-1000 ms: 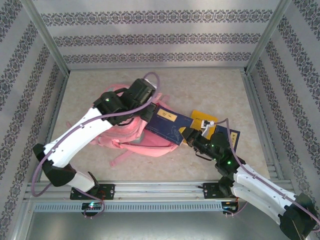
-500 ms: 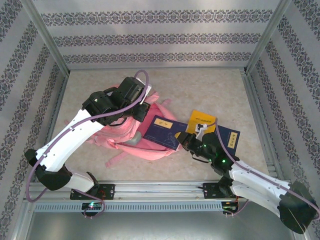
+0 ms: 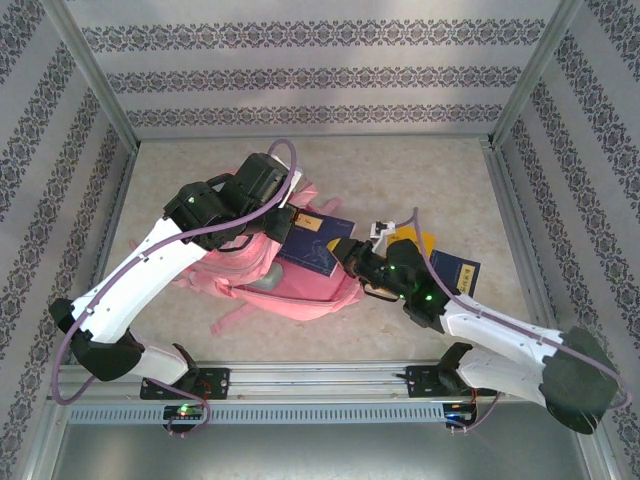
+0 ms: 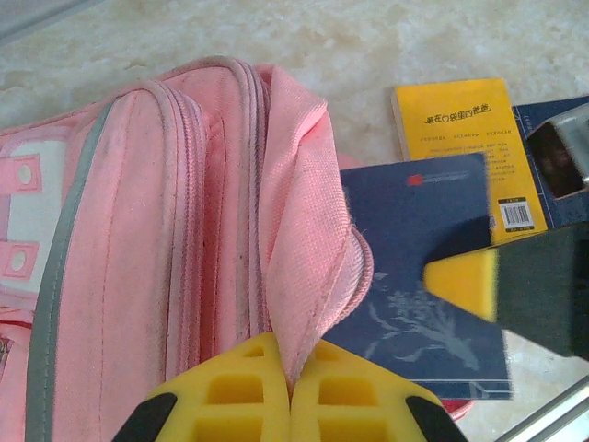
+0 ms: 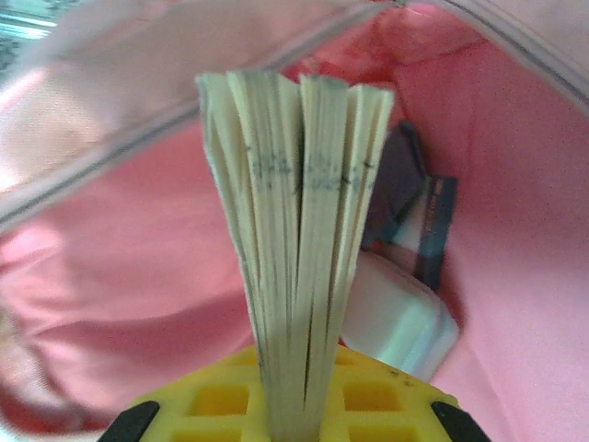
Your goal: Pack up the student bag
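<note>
Student bag point(image 3: 305, 288) hid the far end of the blue book point(image 4: 396, 216) from me; left gripper point(image 4: 293, 368) pinched its opening flap, right gripper point(image 5: 299, 401) clamped the book's pages.

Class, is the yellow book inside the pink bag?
No, the yellow book lies on the table, outside the bag.

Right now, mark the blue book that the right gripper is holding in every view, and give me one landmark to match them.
Top external: blue book at centre, slanting into the student bag, with the right gripper on its right edge.
Left wrist: right of centre, cover up, tucked under the bag's lifted rim.
Right wrist: centre, page edges fanned upright in the right gripper.
Shared landmark: the pink student bag, pinched by the left gripper.
</note>
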`<state>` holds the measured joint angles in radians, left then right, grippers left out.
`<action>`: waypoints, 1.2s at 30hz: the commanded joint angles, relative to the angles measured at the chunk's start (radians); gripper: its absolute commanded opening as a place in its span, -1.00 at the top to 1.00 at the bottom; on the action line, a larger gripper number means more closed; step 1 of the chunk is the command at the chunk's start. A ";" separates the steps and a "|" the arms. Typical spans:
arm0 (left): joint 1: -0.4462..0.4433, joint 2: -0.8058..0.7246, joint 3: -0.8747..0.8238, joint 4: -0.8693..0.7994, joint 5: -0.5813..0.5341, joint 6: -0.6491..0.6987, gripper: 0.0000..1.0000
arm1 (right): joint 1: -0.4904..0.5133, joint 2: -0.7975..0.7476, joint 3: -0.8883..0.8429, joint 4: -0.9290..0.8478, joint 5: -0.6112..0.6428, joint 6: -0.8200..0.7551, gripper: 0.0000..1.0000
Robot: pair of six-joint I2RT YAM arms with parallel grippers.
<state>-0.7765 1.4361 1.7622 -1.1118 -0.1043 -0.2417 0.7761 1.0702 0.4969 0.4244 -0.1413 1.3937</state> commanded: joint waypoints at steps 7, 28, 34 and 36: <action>0.019 -0.027 0.072 0.035 0.002 0.021 1.00 | 0.034 0.206 0.113 0.200 0.097 0.043 1.00; 0.036 0.026 0.083 0.084 0.085 0.006 1.00 | 0.068 0.889 0.534 0.347 0.135 0.043 0.54; 0.057 0.039 0.039 0.109 0.095 0.007 1.00 | 0.065 0.813 0.498 0.245 0.146 -0.045 -0.24; 0.071 0.037 0.016 0.121 0.094 0.005 1.00 | 0.062 0.775 0.468 0.228 0.146 -0.058 -0.36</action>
<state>-0.7300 1.4868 1.7893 -1.0908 -0.0223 -0.2390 0.8341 1.9244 0.9878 0.6621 -0.0147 1.3891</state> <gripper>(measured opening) 0.052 0.666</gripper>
